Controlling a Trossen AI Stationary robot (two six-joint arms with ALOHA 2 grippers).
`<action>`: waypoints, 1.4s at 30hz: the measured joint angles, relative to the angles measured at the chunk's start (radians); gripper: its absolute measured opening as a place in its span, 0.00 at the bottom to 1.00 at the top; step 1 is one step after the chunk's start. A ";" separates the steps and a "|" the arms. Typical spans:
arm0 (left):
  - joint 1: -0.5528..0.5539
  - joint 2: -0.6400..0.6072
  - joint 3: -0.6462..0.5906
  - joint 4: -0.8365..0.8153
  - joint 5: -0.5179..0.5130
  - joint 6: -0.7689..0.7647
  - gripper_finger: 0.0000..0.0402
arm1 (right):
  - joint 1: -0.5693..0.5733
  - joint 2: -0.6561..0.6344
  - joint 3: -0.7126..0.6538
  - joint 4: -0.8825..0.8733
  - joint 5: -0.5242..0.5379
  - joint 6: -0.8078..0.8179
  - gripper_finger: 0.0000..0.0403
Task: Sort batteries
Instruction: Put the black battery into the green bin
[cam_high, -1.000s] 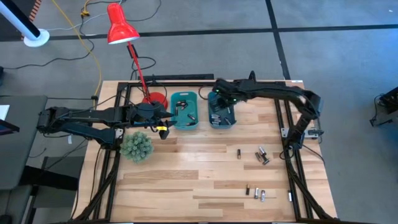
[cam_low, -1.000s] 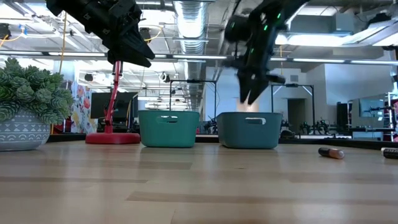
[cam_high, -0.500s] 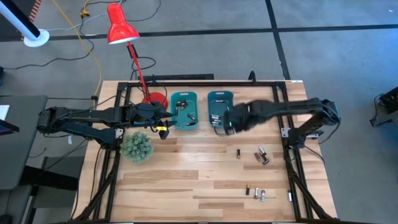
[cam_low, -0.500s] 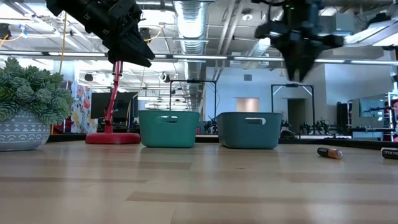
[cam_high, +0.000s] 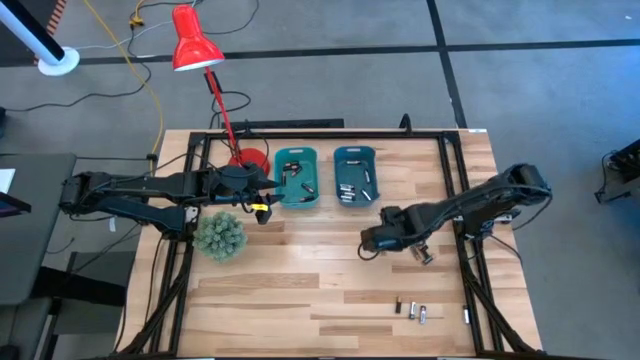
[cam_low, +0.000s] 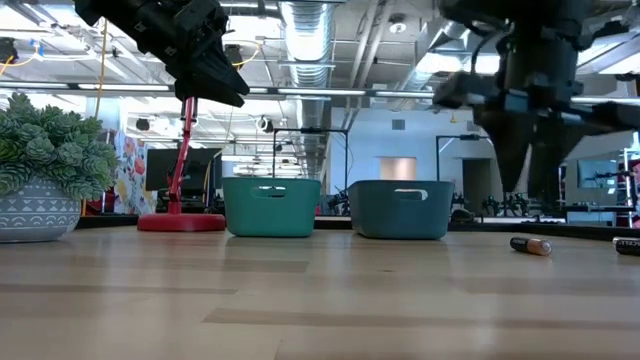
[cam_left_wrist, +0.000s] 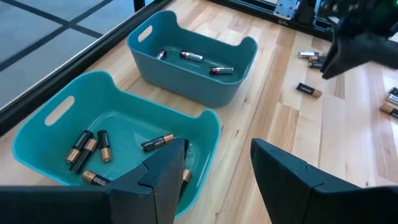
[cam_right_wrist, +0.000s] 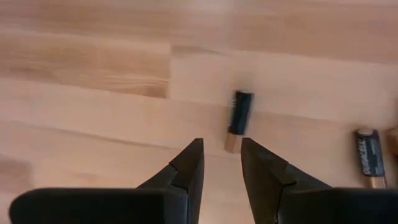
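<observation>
Two teal bins stand at the table's far side, a lighter one (cam_high: 297, 178) and a darker one (cam_high: 353, 175). Each has batteries lying on its floor (cam_left_wrist: 93, 146) (cam_left_wrist: 193, 57). My right gripper (cam_right_wrist: 222, 149) hangs open, fingers pointing down, just above the table. A black-and-copper battery (cam_right_wrist: 239, 118) lies flat on the wood just past its fingertips. More loose batteries lie to the right (cam_high: 421, 251) and near the front edge (cam_high: 412, 311). My left gripper (cam_left_wrist: 217, 162) waits open in the air by the lighter bin's near rim.
A red desk lamp (cam_high: 195, 50) stands at the far left, its base (cam_high: 247, 157) next to the lighter bin. A green spiky plant in a pot (cam_high: 219, 235) sits under the left arm. Black frame rails (cam_high: 470, 270) run along the table's sides.
My right gripper has swung from above the darker bin toward the table's near edge and the right, sinking and rolling about its own axis as it went. It now hangs over a loose battery. My left arm has kept still.
</observation>
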 joint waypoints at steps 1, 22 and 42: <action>0.000 0.000 0.000 0.000 0.000 0.000 0.46 | 0.005 0.011 -0.004 -0.003 0.000 0.018 0.30; 0.000 0.000 0.000 -0.002 0.003 -0.041 0.46 | 0.019 0.284 0.001 0.094 -0.035 -0.010 0.24; 0.000 0.000 0.000 -0.001 0.009 0.021 0.46 | 0.005 0.005 0.000 0.035 0.048 -0.106 0.04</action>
